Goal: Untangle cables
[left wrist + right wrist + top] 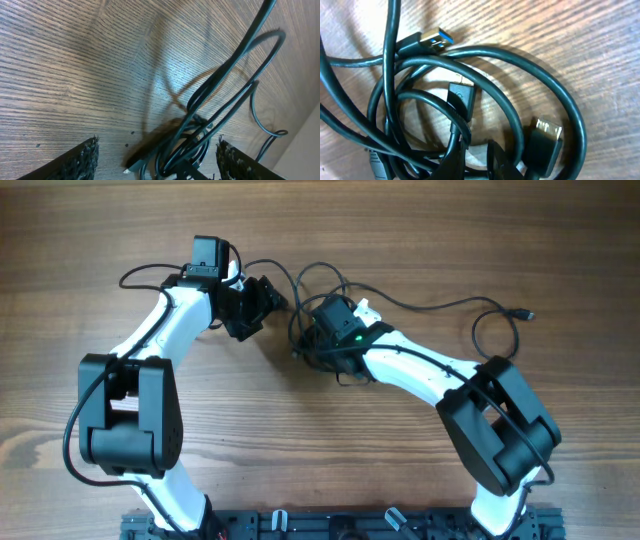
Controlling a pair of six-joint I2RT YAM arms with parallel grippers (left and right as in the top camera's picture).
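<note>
My cables [495, 52] are thin and black; they lie knotted in overlapping loops on the counter [300, 440]; one strand trails right to a small plug [527, 314]; a blue-tongued USB plug [436, 41] juts out.

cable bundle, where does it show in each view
Overhead: the cable bundle lies in the upper middle of the table, with strands trailing right.
Left wrist: lower centre, with loops rising to the top right.
Right wrist: fills most of the frame, coiled, with plugs showing.
Shared landmark: the table's wood grain under the cords.
</note>
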